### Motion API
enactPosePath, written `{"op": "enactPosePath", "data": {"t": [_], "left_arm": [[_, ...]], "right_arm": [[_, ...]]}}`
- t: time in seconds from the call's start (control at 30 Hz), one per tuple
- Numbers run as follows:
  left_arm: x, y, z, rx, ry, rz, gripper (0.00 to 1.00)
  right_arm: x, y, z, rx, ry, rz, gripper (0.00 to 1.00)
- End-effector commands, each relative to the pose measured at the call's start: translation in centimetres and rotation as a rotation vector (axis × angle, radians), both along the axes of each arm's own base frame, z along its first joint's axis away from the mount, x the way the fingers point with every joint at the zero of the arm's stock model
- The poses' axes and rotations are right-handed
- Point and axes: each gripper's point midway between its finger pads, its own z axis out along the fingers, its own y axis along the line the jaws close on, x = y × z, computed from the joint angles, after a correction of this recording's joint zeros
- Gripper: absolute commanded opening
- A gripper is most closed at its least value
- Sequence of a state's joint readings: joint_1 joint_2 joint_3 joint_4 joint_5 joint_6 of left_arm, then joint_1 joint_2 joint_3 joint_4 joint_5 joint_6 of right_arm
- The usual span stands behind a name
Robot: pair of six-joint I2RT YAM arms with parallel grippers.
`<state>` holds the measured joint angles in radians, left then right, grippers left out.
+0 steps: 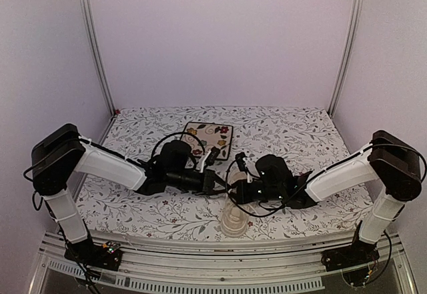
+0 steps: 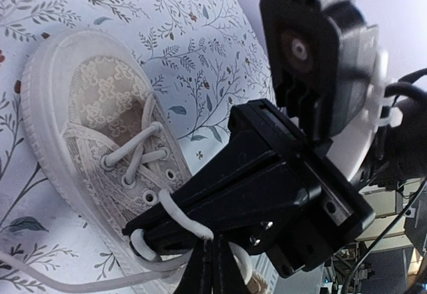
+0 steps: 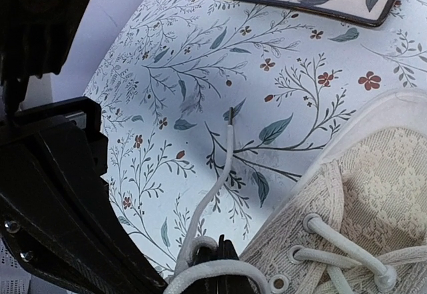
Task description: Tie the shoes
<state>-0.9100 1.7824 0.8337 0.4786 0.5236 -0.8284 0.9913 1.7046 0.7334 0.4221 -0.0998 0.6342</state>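
the left gripper (image 2: 208, 257) has its fingers pressed together, and its wrist view suggests they are pinched on a strand of the cream lace (image 2: 179, 213) rising off the top of the sneaker (image 2: 93, 107). the right gripper (image 3: 220, 259) is likewise drawn together at the bottom of its own view with a lace strand bent across its tip. it looks clamped on the lace too, though the frame edge cuts off part of the contact. the two heads sit nose to nose, almost touching, just above the sneaker, which lies near the front edge of the table (image 3: 200, 54). a loose end (image 3: 225, 154) trails flat on the cloth, its tip pointing toward the plate (image 3: 300, 9), which lies well apart at the back

the step in hand looks like forming a loop of lace around the right gripper's closed fingers. to do it well, keep the loop around the right fingers as the left gripper lets go, without tugging the lace, so the light shoe neither lifts nor slides toward the edge. the heads need room to separate without knocking, and the loose end must not slip back through
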Motion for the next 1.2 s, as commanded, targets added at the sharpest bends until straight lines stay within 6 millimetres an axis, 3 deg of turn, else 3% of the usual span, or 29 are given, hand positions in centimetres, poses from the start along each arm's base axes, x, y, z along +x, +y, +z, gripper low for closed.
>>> {"op": "enactPosePath", "data": {"t": [0.0, 0.3, 0.5, 0.7, 1.17], "left_arm": [[-0.3, -0.7, -0.2, -0.015, 0.009, -0.004, 0.0], [0.0, 0.5, -1.2, 0.07, 0.01, 0.044, 0.0], [1.4, 1.5, 0.1, 0.121, -0.065, 0.103, 0.2], [2.5, 2.7, 0.9, 0.164, -0.118, 0.15, 0.31], [6.2, 4.5, -2.2, 0.23, -0.045, 0.244, 0.41]], "right_arm": [[-0.5, 1.0, 0.1, 0.092, -0.022, 0.018, 0.02], [-0.5, -0.2, -0.2, 0.082, -0.032, -0.029, 0.02], [-0.7, -0.7, -0.7, 0.073, -0.02, -0.039, 0.02], [-0.6, -0.8, -0.8, 0.071, -0.02, -0.042, 0.02], [-0.7, -0.9, -0.9, 0.068, -0.015, -0.046, 0.02]]}}
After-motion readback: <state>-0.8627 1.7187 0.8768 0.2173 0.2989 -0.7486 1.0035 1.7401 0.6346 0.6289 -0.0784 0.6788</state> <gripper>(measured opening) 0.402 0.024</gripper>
